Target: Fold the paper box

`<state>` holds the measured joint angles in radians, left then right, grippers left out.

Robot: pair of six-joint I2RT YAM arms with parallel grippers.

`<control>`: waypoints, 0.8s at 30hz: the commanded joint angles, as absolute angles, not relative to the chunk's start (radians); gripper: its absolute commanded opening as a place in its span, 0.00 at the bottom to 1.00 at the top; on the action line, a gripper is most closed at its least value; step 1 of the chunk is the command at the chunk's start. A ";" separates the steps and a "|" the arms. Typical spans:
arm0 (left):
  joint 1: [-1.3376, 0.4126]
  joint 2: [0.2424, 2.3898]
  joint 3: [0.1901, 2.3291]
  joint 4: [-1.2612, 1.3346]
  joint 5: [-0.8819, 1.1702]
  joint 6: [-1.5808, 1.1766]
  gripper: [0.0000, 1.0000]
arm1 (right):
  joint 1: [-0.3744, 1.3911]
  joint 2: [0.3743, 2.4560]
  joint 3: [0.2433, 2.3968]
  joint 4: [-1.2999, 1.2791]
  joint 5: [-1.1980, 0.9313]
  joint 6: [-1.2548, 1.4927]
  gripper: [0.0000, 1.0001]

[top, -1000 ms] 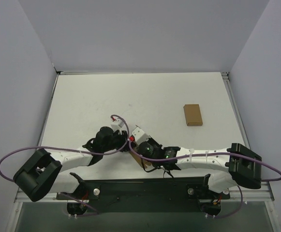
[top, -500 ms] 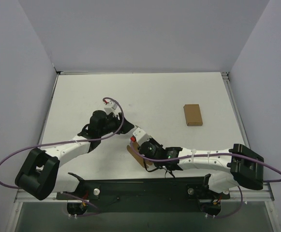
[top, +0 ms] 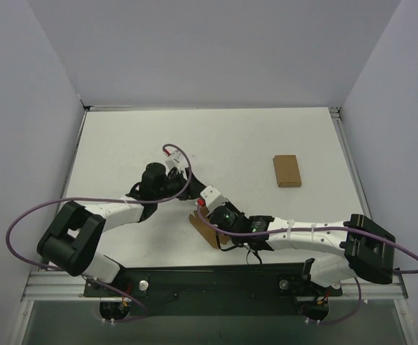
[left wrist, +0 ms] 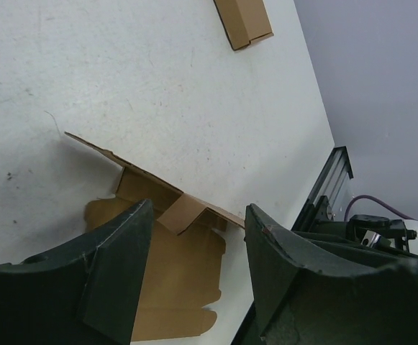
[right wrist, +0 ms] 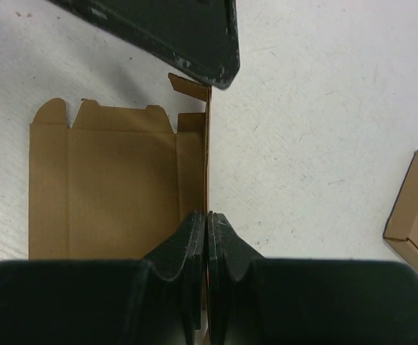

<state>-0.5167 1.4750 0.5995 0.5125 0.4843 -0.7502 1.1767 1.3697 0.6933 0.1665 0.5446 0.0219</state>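
The paper box [right wrist: 108,194] lies flat and open on the white table, brown kraft with notched flaps along its far edge and one side panel standing upright. My right gripper [right wrist: 207,219] is shut on that upright panel's near end. In the top view the box [top: 196,220] peeks out from under the right gripper [top: 207,221] near the front centre. My left gripper [left wrist: 200,208] is open with nothing between its fingers, and the box [left wrist: 173,266] shows beyond them. From above, the left gripper [top: 181,181] hangs up and left of the box, apart from it.
A smaller plain brown cardboard rectangle [top: 286,170] lies at the table's right, also at the top of the left wrist view [left wrist: 243,21] and the right edge of the right wrist view [right wrist: 417,208]. A left finger [right wrist: 187,36] hangs over the box's far end. Grey walls enclose the table.
The left gripper opened and rose and moved toward the back of the table. The right gripper stays shut on the box's upright panel, having shifted slightly.
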 commanded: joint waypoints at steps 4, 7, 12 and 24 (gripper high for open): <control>-0.575 1.534 0.678 0.557 0.511 -0.787 0.63 | 1.158 1.364 0.652 0.092 0.502 0.028 0.00; -0.583 1.555 0.681 0.567 0.517 -0.792 0.61 | 1.154 1.358 0.647 0.095 0.497 0.029 0.00; -0.588 1.588 0.690 0.577 0.518 -0.805 0.49 | 1.144 1.353 0.644 0.098 0.489 0.032 0.00; -0.588 1.647 0.693 0.603 0.515 -0.821 0.33 | 1.126 1.335 0.644 0.091 0.463 0.049 0.13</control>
<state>-0.5812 1.6192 0.6678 0.5636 0.5022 -0.8207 1.1336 1.3487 0.6785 0.1764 0.5076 0.0246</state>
